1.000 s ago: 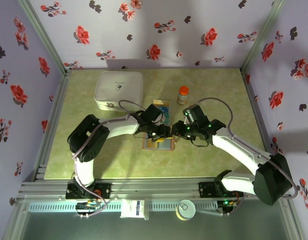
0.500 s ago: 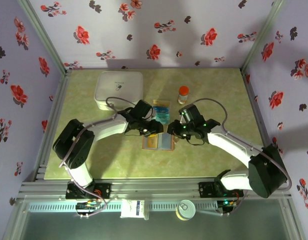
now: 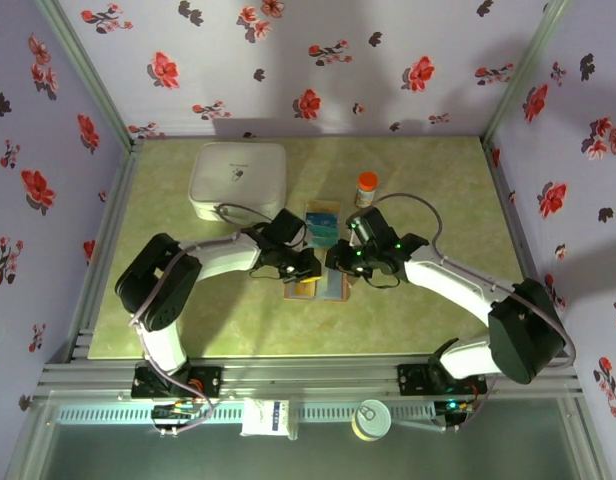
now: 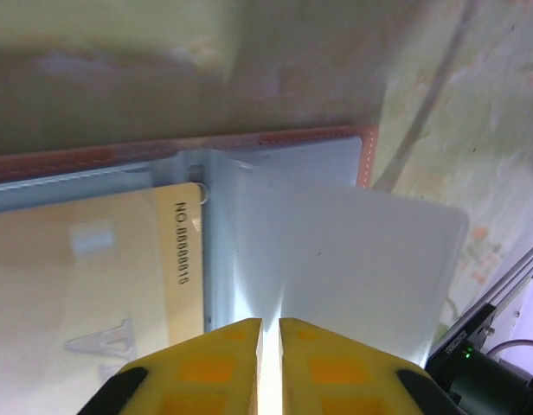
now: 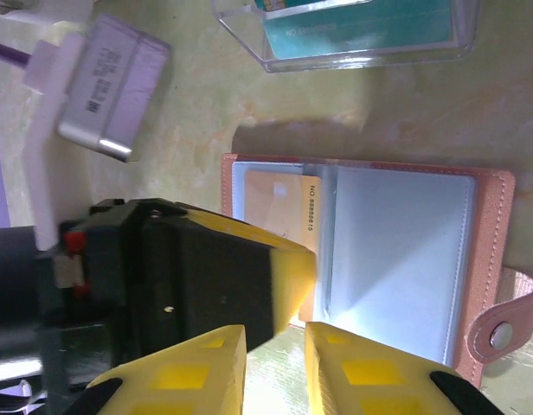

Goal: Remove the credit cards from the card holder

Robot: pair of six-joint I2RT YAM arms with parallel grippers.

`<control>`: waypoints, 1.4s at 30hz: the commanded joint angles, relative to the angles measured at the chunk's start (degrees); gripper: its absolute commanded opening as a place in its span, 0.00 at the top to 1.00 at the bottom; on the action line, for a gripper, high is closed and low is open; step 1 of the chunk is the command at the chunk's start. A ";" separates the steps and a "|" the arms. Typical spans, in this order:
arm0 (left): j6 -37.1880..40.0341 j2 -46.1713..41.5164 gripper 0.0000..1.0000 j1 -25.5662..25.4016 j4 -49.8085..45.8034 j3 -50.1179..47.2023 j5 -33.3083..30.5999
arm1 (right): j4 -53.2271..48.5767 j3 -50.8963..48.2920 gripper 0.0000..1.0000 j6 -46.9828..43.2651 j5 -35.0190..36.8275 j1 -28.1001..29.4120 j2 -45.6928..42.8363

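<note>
Shifted leftward over the green mat [image 3: 438,180], left end effector [image 4: 271,324] pinches the card holder [image 5: 396,251], right end effector [image 5: 275,341] spread

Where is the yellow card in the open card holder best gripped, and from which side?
Grip the yellow card at its numbered edge, beside the fold of the card holder. That edge lies bare and flat on the pale page, so probably come from above on the fold side and draw it toward the fold.

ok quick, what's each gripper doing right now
left gripper: shut, seemingly pinching the holder by its pale inner page
right gripper: open, nothing between its fingers
</note>
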 commanded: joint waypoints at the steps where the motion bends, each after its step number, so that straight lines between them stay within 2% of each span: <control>1: -0.46 2.57 0.89 -1.02 0.81 3.09 1.56 | -2.73 1.94 0.74 -1.07 1.92 -0.14 -1.95; 15: 0.60 9.18 0.92 -2.55 -5.26 7.49 0.06 | -3.69 0.15 0.74 -1.06 2.25 -0.85 -4.77; 21: -0.30 9.42 0.91 -2.08 -3.14 6.74 -0.13 | -3.46 -0.60 0.74 -0.78 2.11 -0.88 -5.05; 24: -2.02 8.09 0.91 -1.27 -0.28 4.26 0.03 | -3.41 -0.63 0.74 -0.68 1.99 -0.88 -4.81; 35: -2.58 0.22 0.89 0.76 1.12 2.61 -0.33 | -2.16 -0.87 0.74 -0.02 1.11 -0.80 -4.02; 42: 0.60 -5.03 0.87 2.02 -4.38 3.74 -2.46 | -0.04 0.39 0.76 0.70 -0.48 -0.03 -1.25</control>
